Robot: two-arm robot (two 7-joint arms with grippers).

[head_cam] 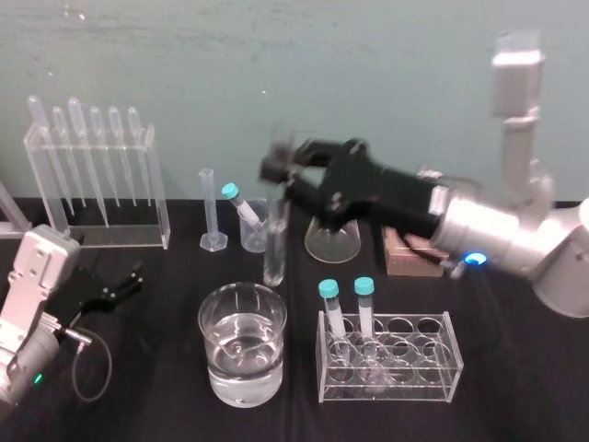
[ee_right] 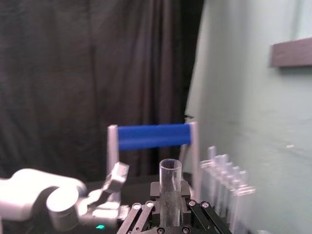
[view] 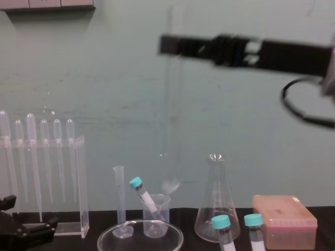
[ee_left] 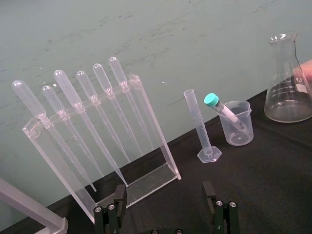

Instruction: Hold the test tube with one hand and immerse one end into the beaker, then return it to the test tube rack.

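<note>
The right tool (head_cam: 281, 168) is clamped on the upper part of the test tube (head_cam: 274, 241). The tube is held upright above the far right side of the beaker (head_cam: 204, 313), with its lower end clear of the water (head_cam: 241, 357). The pink box (head_cam: 414, 253) is seen behind and to the right of the beaker. The left tool (ee_left: 165, 207) is parked low to the beaker's left, its fingers spread and empty.

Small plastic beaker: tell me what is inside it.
One cyan-capped tube leans in the small plastic beaker, cap above the rim. In the head view the test tube, clamped in the right gripper, covers its right wall. The left gripper sits open at the robot's left.
</note>
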